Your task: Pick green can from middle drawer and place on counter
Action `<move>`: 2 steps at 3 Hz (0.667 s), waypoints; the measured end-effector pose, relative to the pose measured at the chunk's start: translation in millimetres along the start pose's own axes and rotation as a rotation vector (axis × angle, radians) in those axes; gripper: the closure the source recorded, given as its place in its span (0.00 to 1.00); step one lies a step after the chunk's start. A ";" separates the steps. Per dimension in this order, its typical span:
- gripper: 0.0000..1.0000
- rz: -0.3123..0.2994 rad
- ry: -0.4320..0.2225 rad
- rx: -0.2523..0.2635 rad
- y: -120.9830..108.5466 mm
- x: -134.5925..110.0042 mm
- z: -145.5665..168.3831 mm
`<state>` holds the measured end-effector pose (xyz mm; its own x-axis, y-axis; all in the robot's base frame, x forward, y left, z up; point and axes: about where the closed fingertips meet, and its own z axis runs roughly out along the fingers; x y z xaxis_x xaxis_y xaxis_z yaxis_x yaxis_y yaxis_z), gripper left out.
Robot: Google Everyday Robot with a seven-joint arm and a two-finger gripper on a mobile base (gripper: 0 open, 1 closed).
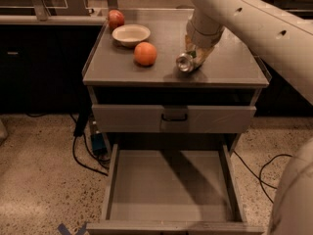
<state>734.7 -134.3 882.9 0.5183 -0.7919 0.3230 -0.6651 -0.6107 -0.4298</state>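
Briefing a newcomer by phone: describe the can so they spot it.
At the grey counter atop the cabinet, look right of the orange. There the gripper holds the green can near the front edge; unlike the round orange and bowl, it is a shiny silver-ended cylinder.

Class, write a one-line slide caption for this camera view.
Gripper holds the can over the counter, near the orange; the drawer below stands open.

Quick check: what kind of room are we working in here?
Probably a lab or workshop test area: grey metal cabinet, speckled floor with loose cables, dark benches behind. The gripper holds the green can over the counter.
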 end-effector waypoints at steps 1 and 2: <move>0.82 0.000 0.000 0.000 0.0 0.0 0.0; 0.59 0.000 0.000 0.000 0.0 0.0 0.0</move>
<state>734.7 -134.3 882.9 0.5183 -0.7918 0.3230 -0.6651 -0.6107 -0.4297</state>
